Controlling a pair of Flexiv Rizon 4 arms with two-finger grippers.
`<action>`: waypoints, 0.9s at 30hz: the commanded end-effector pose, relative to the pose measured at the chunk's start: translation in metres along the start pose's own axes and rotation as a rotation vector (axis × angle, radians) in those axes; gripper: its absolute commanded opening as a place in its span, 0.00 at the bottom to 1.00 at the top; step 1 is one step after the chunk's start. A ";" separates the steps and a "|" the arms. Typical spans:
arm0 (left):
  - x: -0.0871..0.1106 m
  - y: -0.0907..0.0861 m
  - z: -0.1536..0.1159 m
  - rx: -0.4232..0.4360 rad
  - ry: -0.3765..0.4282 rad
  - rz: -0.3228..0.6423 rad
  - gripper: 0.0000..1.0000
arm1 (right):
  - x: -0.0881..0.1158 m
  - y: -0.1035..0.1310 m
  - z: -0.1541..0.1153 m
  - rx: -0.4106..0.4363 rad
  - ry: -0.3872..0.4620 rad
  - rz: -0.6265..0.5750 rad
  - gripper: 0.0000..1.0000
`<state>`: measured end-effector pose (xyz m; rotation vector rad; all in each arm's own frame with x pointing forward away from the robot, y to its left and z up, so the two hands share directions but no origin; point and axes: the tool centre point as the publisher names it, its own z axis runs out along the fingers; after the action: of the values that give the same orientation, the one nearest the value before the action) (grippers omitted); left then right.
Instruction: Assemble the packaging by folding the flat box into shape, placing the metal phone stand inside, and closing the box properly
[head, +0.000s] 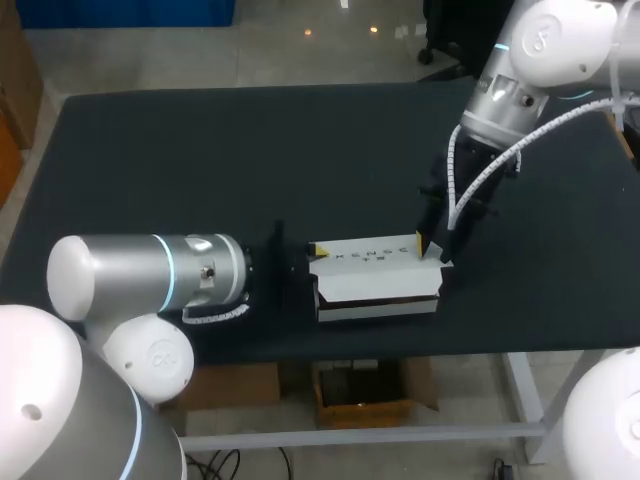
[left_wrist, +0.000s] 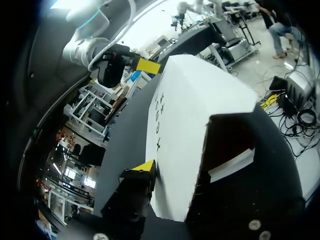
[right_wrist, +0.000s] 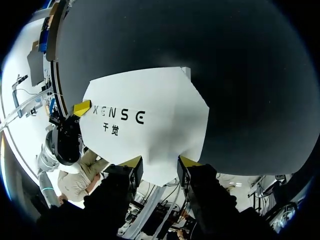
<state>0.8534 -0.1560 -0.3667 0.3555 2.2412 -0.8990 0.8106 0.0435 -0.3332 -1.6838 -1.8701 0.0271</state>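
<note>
Left claw (head: 312, 252) at white box (head: 375, 275); right claw (right_wrist: 160, 162) at far end

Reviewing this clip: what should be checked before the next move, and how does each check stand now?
1. The box folded into shape: ok, it stands on the table.
2. An open side for loading: ok, seen in the left wrist view.
3. Metal phone stand in sight: not ok, no view shows it.
4. Left gripper at the box's left end: ok.
5. Right gripper holding the right end: cannot tell.
</note>
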 end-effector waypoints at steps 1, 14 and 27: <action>0.004 0.000 -0.002 0.001 -0.016 -0.003 0.31 | -0.001 0.001 0.000 0.007 0.001 0.002 0.42; 0.009 0.001 -0.027 0.001 -0.064 -0.008 0.35 | -0.002 0.001 0.000 0.008 0.004 0.006 0.42; 0.016 0.004 -0.082 -0.109 -0.103 -0.046 0.36 | 0.000 0.001 0.002 0.009 0.004 0.002 0.42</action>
<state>0.8203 -0.1050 -0.3490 0.2258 2.1690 -0.8371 0.8104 0.0435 -0.3347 -1.6817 -1.8632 0.0314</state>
